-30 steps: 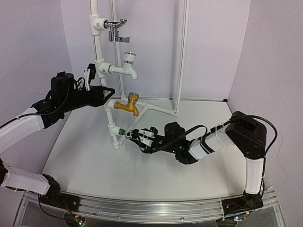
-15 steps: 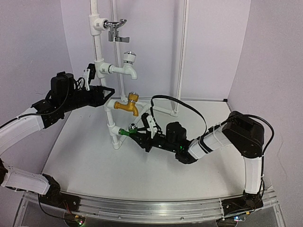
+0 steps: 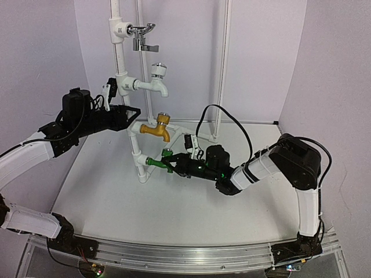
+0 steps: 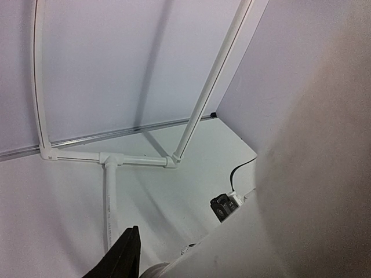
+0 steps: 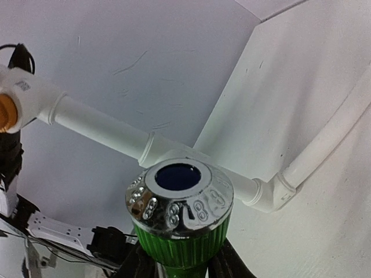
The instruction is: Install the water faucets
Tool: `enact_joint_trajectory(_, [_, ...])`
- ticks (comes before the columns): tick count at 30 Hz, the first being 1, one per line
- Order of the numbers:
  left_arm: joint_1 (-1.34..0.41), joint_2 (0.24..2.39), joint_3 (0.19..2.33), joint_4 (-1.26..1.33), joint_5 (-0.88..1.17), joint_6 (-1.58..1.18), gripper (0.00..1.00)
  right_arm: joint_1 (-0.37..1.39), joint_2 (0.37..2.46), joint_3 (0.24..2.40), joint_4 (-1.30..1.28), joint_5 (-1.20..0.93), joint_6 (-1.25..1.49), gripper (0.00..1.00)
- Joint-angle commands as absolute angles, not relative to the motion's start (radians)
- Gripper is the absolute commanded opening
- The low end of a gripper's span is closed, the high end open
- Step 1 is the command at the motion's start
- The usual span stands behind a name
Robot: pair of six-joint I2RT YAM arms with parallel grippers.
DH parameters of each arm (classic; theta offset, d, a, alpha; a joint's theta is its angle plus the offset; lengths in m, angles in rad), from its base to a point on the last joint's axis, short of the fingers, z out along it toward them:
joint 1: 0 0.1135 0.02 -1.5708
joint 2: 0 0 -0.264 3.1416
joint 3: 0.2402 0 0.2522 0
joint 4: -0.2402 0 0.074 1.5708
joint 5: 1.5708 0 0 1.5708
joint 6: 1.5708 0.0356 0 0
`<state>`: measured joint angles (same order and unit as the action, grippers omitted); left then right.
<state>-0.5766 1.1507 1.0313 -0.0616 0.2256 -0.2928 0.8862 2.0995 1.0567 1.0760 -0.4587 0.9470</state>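
The green water faucet (image 3: 157, 161) sticks out sideways from the lowest tee of the white pipe stand (image 3: 120, 63), with its silvery knob (image 3: 168, 153) pointing up. My right gripper (image 3: 175, 164) is shut on it from the right. In the right wrist view the knob's silver cap (image 5: 179, 200) fills the lower middle, and a black finger (image 5: 134, 263) presses each side of the green ribbed body. My left gripper (image 3: 132, 117) is shut on the stand's upright pipe above the brass tap. In the left wrist view, one black fingertip (image 4: 120, 259) shows beside a blurred white pipe (image 4: 290, 220).
A brass-yellow tap (image 3: 156, 129), a white tap (image 3: 157, 78) and a chrome tap (image 3: 142, 36) are mounted higher on the stand. Thin white frame tubes (image 3: 221, 69) rise behind, with floor pipes (image 4: 136, 159) at the base. The right arm's cable (image 3: 223, 113) loops upward.
My right wrist has rolled while holding the green faucet, turning its knob from the side to upright. The cable has swung up into a loop. The left arm has stayed still.
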Motion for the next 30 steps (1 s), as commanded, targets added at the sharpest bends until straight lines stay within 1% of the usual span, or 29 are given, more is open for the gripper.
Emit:
enact_joint_trajectory(1, [-0.611,1.139,1.017,-0.118,0.370,-0.492,0.00,0.848,2.108,1.118,1.086,-0.390,1.247,0.00])
enact_joint_trajectory(4, [-0.611,1.139,1.016,-0.118,0.356,-0.496,0.00,0.848,2.098,1.124,1.086,-0.384,1.370,0.00])
enact_joint_trajectory(5, [-0.611,1.139,1.017,-0.118,0.351,-0.497,0.00,0.847,2.097,1.131,1.087,-0.391,1.401,0.01])
enact_joint_trajectory(6, [-0.611,1.138,1.016,-0.118,0.345,-0.498,0.00,0.847,2.097,1.138,1.089,-0.400,1.436,0.05])
enact_joint_trajectory(10, [-0.611,1.130,1.010,-0.118,0.319,-0.503,0.00,0.847,2.077,1.132,1.110,-0.400,1.463,0.29])
enact_joint_trajectory(15, [-0.610,1.108,0.989,-0.118,0.267,-0.499,0.00,0.827,2.016,1.040,1.113,-0.361,1.382,0.55])
enact_joint_trajectory(18, [-0.611,1.097,0.978,-0.119,0.246,-0.490,0.00,0.809,1.974,0.955,1.125,-0.337,1.359,0.67])
enact_joint_trajectory(21, [-0.610,1.100,0.979,-0.121,0.247,-0.485,0.00,0.787,1.942,0.893,1.126,-0.364,1.300,0.76])
enact_joint_trajectory(22, [-0.611,1.103,0.980,-0.121,0.249,-0.484,0.00,0.780,1.932,0.878,1.126,-0.380,1.263,0.78])
enact_joint_trajectory(24, [-0.610,1.107,0.983,-0.121,0.254,-0.483,0.00,0.772,1.907,0.860,1.124,-0.424,1.110,0.80])
enact_joint_trajectory(26, [-0.609,1.109,0.985,-0.120,0.258,-0.481,0.00,0.771,1.869,0.873,1.065,-0.498,0.853,0.81])
enact_joint_trajectory(30, [-0.609,1.110,0.988,-0.122,0.264,-0.480,0.00,0.772,1.772,0.881,0.909,-0.579,0.388,0.81])
